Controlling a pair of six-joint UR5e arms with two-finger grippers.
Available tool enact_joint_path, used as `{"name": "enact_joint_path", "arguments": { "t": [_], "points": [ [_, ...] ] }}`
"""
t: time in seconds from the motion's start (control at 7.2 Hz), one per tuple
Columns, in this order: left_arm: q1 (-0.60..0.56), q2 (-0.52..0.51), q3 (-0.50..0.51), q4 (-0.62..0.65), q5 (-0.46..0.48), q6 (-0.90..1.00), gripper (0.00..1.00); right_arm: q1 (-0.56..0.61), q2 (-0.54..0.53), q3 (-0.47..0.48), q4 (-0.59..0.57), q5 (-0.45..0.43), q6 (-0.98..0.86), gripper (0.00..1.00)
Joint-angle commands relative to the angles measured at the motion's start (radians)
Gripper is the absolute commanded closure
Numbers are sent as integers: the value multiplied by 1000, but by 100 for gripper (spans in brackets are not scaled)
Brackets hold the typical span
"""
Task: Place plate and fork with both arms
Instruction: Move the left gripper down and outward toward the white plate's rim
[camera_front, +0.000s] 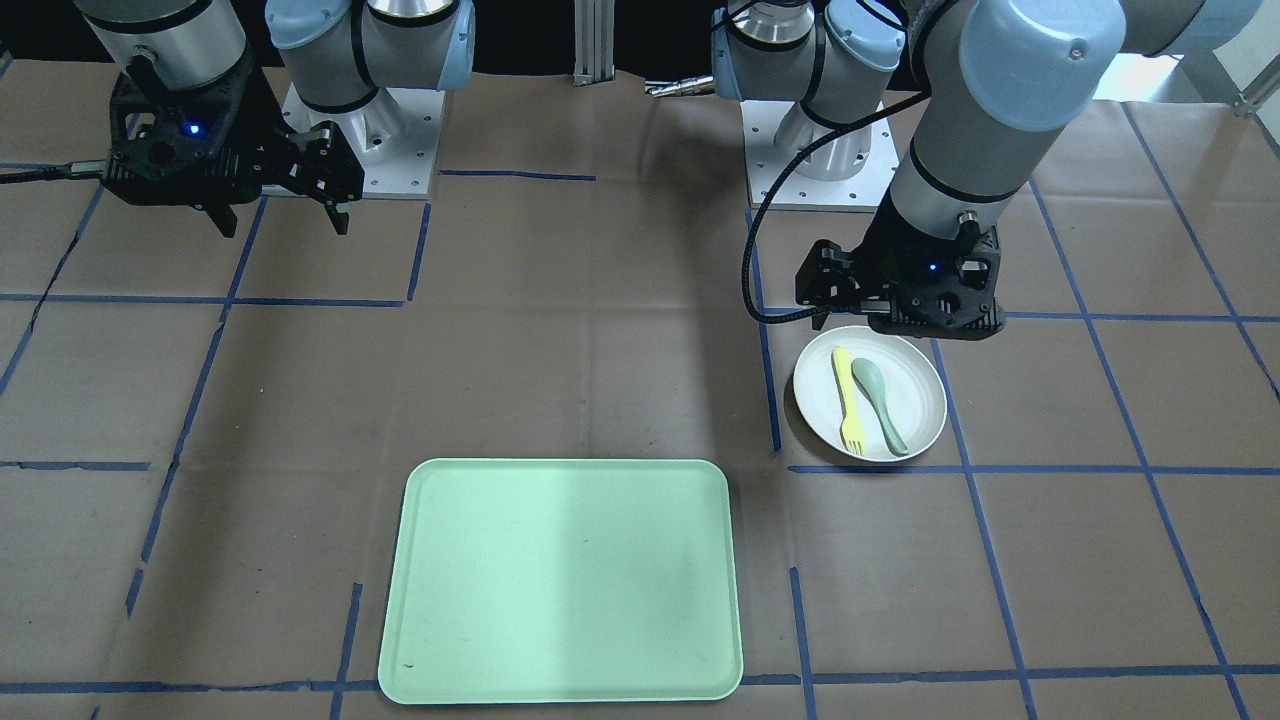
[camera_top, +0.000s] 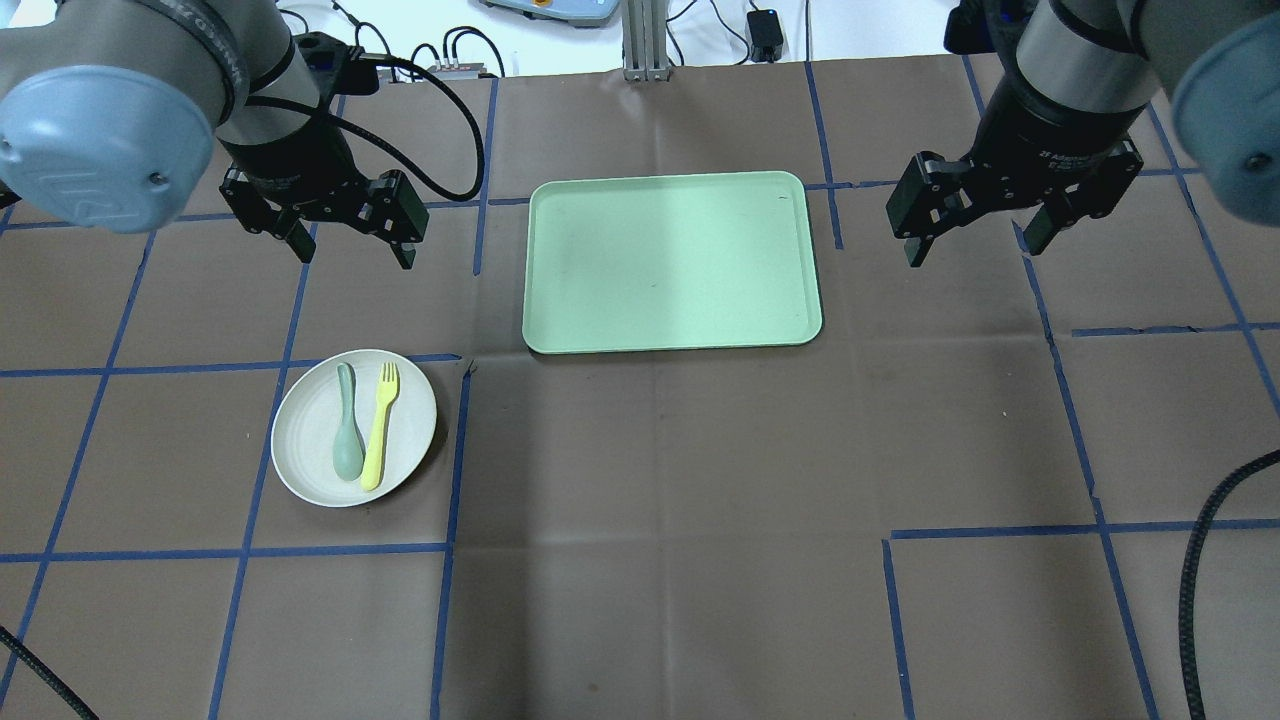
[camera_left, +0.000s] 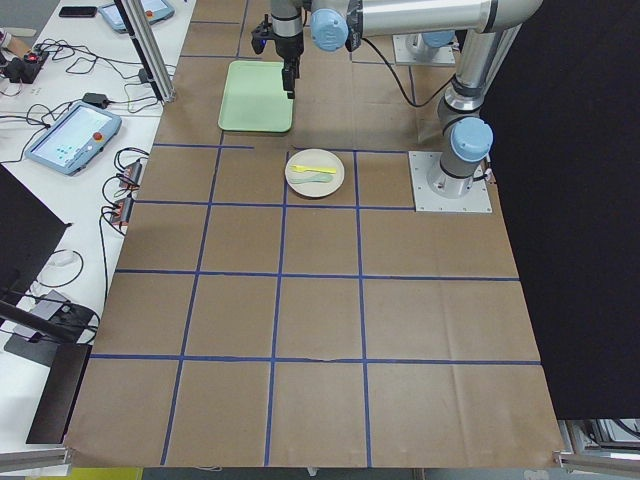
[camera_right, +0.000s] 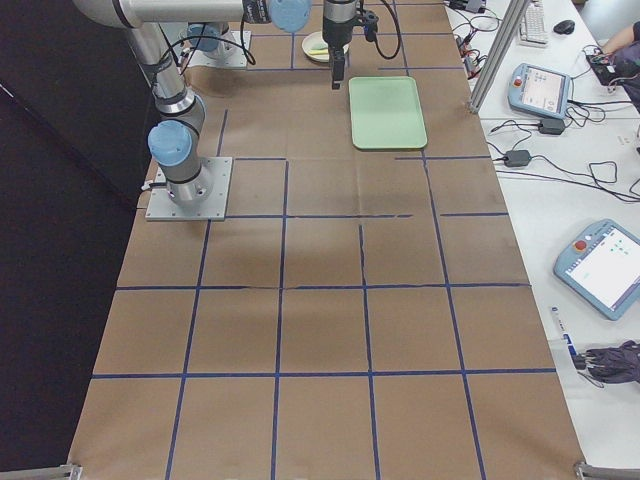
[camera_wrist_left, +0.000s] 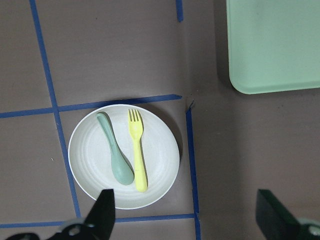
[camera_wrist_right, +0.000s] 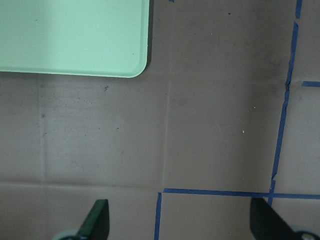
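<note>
The off-white plate (camera_top: 300, 450) lies on the table on my left side, also seen from the front (camera_front: 915, 385) and in the left wrist view (camera_wrist_left: 90, 170). The pale yellow fork (camera_top: 380, 425) (camera_front: 848, 400) (camera_wrist_left: 137, 155) lies on the plate beside a grey-green spoon (camera_top: 347, 435) (camera_wrist_left: 116, 155). My left gripper (camera_top: 352, 250) (camera_front: 905, 318) (camera_wrist_left: 187, 220) hovers high over the plate area, open and empty. My right gripper (camera_top: 975, 245) (camera_front: 282, 222) hangs open and empty over bare table, to the right of the tray.
A rectangular mint-green tray (camera_top: 670, 260) (camera_front: 560, 580) lies in the middle of the table, with nothing on it; its corners show in the left wrist view (camera_wrist_left: 275, 45) and the right wrist view (camera_wrist_right: 70, 35). Brown paper with blue tape lines covers the table.
</note>
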Motion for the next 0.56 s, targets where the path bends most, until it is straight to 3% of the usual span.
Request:
{"name": "enact_joint_path", "arguments": {
  "t": [0.0, 0.42],
  "points": [
    [4, 2, -1, -4, -5, -2, 0, 0, 0, 0, 0, 0, 4, 0],
    [1, 2, -1, -7, 0, -11, 0, 0, 0, 0, 0, 0, 4, 0]
  ]
}}
